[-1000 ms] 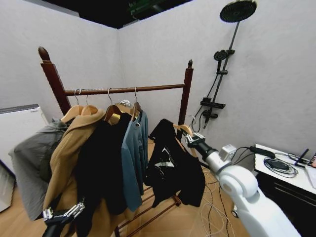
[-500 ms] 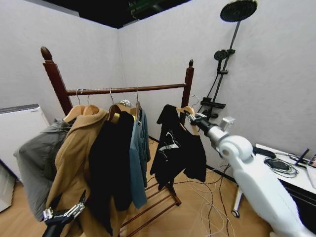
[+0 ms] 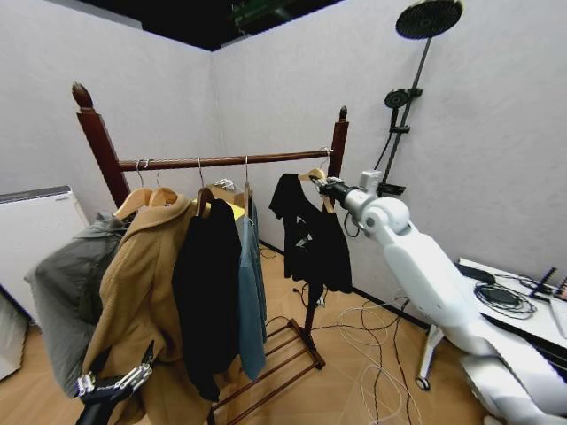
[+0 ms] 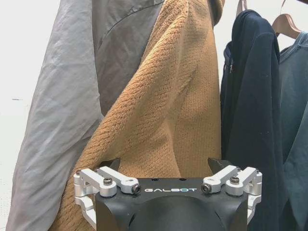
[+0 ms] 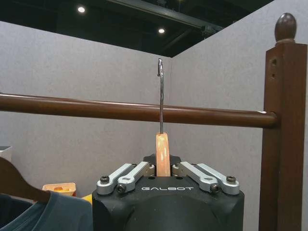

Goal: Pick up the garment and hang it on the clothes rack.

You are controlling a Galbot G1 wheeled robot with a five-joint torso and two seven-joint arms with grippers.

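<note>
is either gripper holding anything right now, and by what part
The right gripper holds the garment by the neck of its wooden hanger, just below the metal hook, up at the rack bar. The left gripper holds nothing.

Right gripper (image 5: 162,169) clamped on the light wooden hanger (image 5: 162,153), its metal hook (image 5: 160,96) rising upright across the clothes rack (image 5: 144,113) bar beside the knobbed post.

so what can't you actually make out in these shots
- Hook over the bar or not: right wrist view shows the hanger's metal hook edge-on at the dark reddish-brown wooden rack bar.
- Small black short-sleeved top: its far side, turned away.
- Left tool fingertips: cut off by its body.
</note>
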